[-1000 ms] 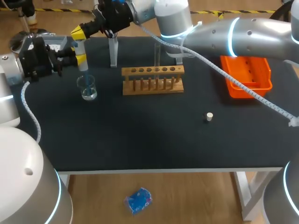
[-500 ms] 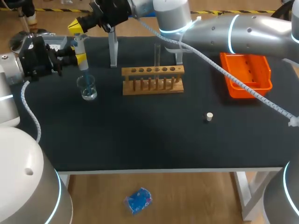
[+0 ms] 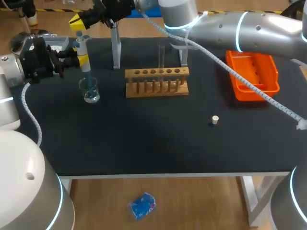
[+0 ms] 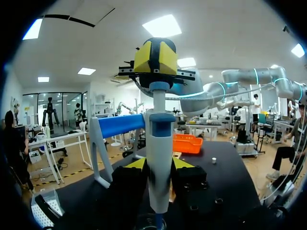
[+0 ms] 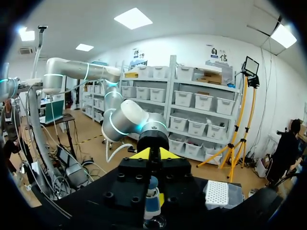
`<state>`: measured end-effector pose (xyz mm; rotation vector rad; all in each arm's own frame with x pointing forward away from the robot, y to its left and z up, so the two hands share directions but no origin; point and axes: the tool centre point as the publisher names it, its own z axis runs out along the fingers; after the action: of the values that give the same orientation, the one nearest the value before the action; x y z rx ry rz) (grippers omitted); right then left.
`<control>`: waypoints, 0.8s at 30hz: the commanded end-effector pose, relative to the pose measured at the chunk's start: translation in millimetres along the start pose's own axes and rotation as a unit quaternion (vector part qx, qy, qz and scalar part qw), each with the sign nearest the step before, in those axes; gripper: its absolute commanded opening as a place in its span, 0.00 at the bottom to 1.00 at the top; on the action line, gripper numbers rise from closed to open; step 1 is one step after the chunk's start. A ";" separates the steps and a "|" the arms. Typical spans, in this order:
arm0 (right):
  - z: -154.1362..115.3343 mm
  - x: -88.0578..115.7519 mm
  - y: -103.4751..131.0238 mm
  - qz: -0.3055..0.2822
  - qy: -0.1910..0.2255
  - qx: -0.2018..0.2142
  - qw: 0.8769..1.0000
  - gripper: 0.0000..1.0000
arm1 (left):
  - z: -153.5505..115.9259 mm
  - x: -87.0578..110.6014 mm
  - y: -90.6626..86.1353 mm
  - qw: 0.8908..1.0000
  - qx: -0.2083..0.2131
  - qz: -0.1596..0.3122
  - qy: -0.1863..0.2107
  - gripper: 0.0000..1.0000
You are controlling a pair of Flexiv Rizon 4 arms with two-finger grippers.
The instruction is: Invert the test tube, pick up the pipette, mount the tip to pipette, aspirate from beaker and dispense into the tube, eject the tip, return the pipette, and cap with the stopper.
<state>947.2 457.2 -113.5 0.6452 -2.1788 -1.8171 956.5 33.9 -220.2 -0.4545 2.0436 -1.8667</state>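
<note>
My left gripper [image 3: 72, 56] is shut on the white and blue pipette [image 3: 83, 52] and holds it upright, its yellow fingertips [image 4: 135, 164] on either side of the body. The pipette's tip dips into the glass beaker [image 3: 89, 90]. My right gripper [image 3: 78, 21] reaches across from the right and hangs just above the pipette's plunger [image 4: 159, 86], its yellow tips together. From the right wrist, the plunger [image 5: 152, 199] and the beaker [image 5: 154, 223] lie straight below that gripper [image 5: 150, 154]. A test tube [image 3: 161, 56] stands upright in the wooden rack [image 3: 157, 81]. The white stopper [image 3: 215, 119] lies on the mat.
An orange tray [image 3: 253, 74] sits at the back right. The grey pipette stand [image 3: 116, 50] rises behind the rack, near my right arm. A tip box [image 3: 58, 45] rests at the back left beside my left gripper. Open mat lies in front of the rack.
My right gripper has lifted up and back from the top of the pipette. The left gripper, pipette and beaker have stayed in place.
</note>
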 end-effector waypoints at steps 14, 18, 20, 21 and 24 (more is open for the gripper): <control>-87.5 59.7 24.1 0.019 -0.085 0.086 0.993 1.00 | -0.1 0.1 -0.6 1.000 0.000 0.000 0.000 0.00; -112.4 78.0 15.6 0.031 -0.119 0.099 0.987 1.00 | -0.1 0.1 -0.6 1.000 0.000 0.000 0.000 0.00; -124.7 86.2 11.5 0.037 -0.135 0.101 0.985 1.00 | -0.1 0.1 -0.6 1.000 0.000 0.000 0.000 0.00; -130.7 90.1 8.9 0.040 -0.143 0.103 0.984 1.00 | -0.1 0.1 -0.6 1.000 0.000 0.000 0.000 0.00; -146.3 99.6 3.0 0.044 -0.168 0.112 0.978 1.00 | -0.1 0.1 -0.6 1.000 0.000 0.000 0.000 0.00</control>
<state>953.2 317.1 -92.1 0.4069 -2.5035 -1.6636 956.4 34.0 -220.1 -0.4549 2.0436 -1.8666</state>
